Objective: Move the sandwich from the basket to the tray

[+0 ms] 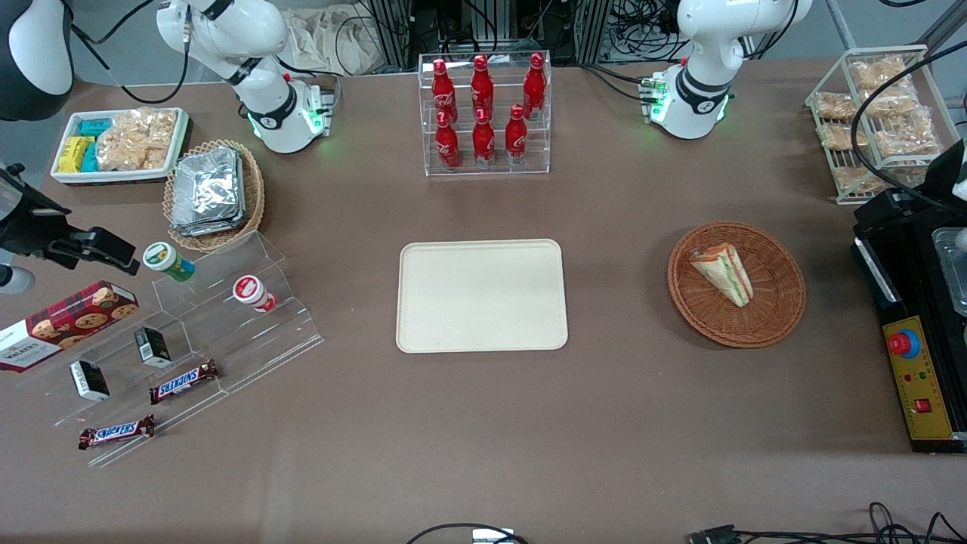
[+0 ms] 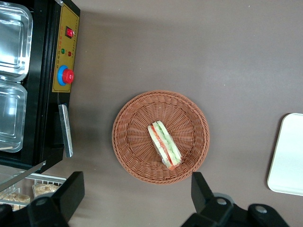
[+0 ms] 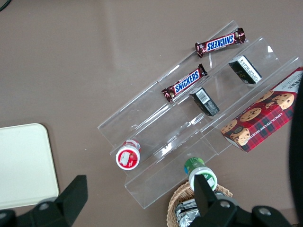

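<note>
While the clear-wrapped triangular wedge sandwich (image 1: 724,272) lies in the round brown wicker basket (image 1: 778,317), your task is not yet begun.

You see the sandwich on its side in the basket, pale bread outward, green, orange and red layers showing, nothing touching it. The flat cream-beige rectangular tray (image 1: 482,295) sits bare at the table's middle, well apart from the basket, which lies toward the working arm's end; so the grasp, lift, carry and set-down are all left for you. From the wrist view, your left arm's gripper (image 2: 135,201) hangs high above the table beside the basket's rim, fingers (image 2: 202,191) spread wide and holding nothing. Judge it as a pre-approach pose: you'll need to centre over the sandwich and descend. A black control box with a red button (image 1: 914,378) stands near the basket, toward the working arm's end.
</note>
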